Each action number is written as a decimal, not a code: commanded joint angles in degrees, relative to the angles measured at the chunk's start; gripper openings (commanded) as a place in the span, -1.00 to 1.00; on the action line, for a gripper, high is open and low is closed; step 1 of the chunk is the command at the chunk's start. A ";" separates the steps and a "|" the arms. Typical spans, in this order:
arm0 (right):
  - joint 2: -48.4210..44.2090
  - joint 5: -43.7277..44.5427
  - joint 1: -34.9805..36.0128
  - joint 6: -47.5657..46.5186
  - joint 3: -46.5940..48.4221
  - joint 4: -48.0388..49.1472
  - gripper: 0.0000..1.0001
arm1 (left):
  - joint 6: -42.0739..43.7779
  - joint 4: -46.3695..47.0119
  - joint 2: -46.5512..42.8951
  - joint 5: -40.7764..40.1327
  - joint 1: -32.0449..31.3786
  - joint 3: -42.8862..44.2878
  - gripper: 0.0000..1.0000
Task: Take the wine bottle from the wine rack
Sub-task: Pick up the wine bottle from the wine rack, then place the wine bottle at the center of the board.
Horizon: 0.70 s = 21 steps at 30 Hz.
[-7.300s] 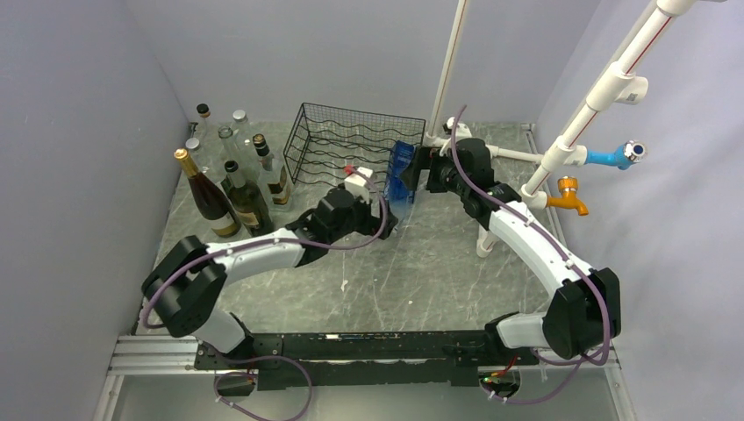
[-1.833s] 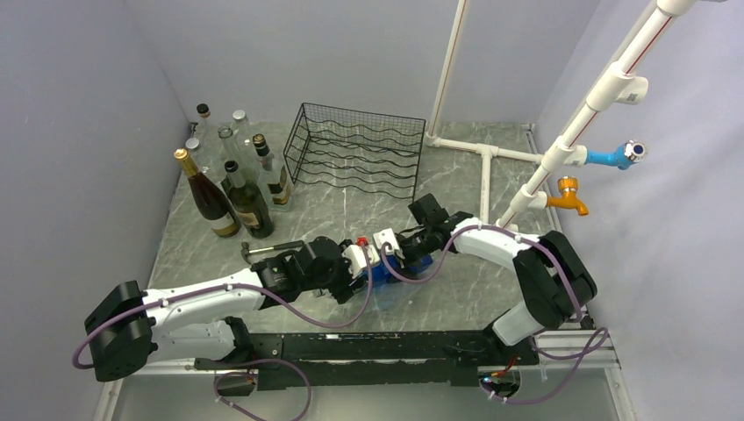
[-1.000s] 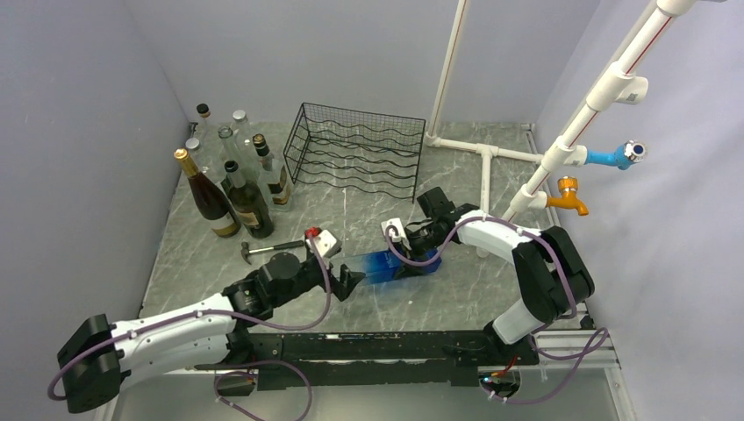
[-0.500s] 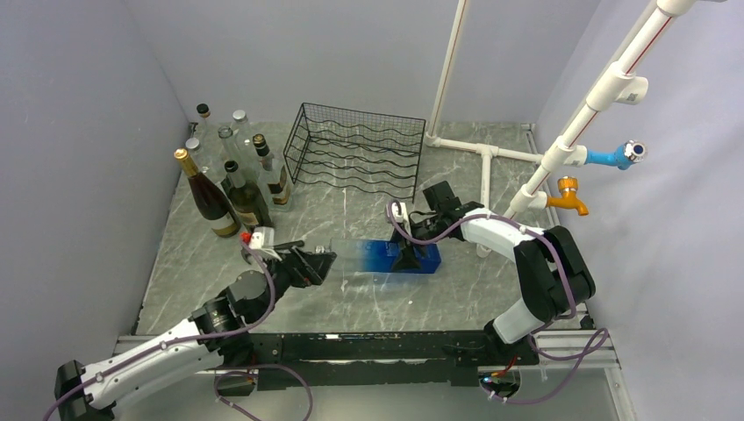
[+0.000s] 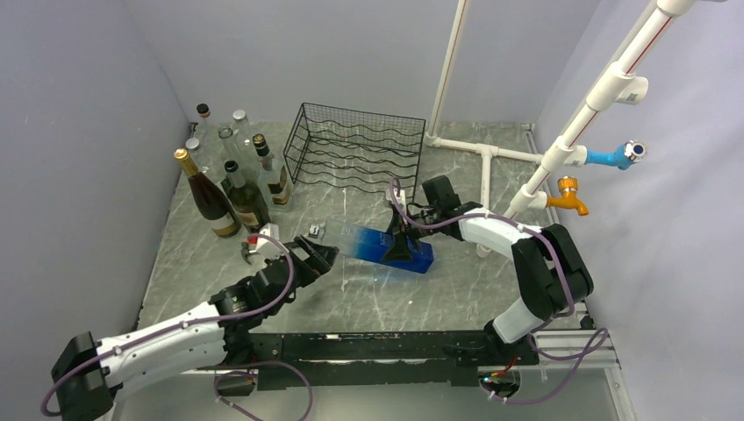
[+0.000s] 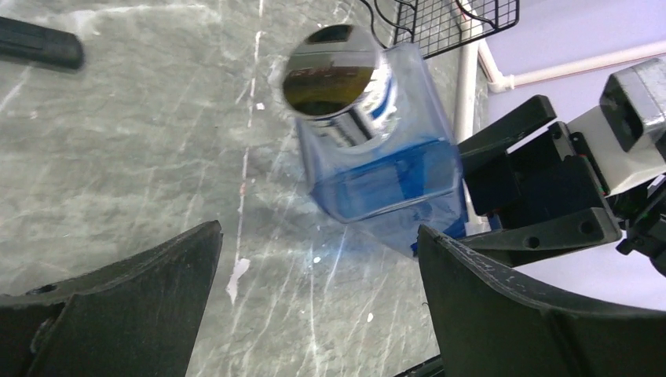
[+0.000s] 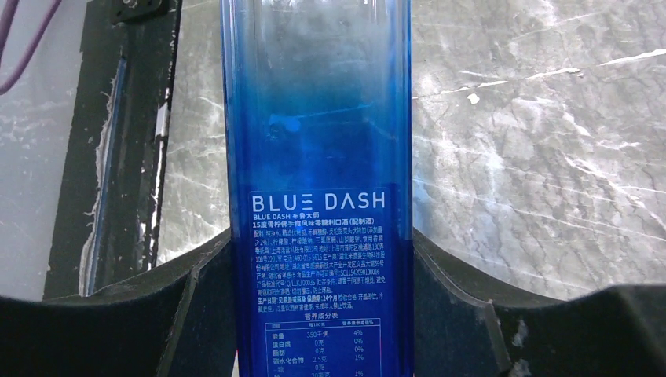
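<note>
Gaping wide, the left gripper (image 5: 318, 257) sits beside the wine bottle (image 5: 373, 243), which stretches left-right near the wine rack (image 5: 355, 149), off it, cap (image 6: 331, 71) leftward. Only the left wrist view meets that cap head-on; the right gripper (image 5: 399, 248) clamps the blue end, its wrist view alone showing the label (image 7: 318, 236).

**Cut off and too small to read**

In the right gripper's (image 7: 318, 259) grasp, the blue bottle (image 7: 316, 118) runs past the frame at both ends, and the fine print on its label (image 7: 318, 236) is too small to read. Ahead of the left gripper (image 6: 318, 236), only a corner of the wire rack (image 6: 440, 20) shows. A dark handle (image 6: 39, 43) off to its left is cut short.
</note>
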 commanded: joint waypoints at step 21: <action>-1.52 -10.49 -0.07 4.97 1.89 8.37 -1.00 | -15.55 26.71 16.45 -4.22 0.15 2.06 0.99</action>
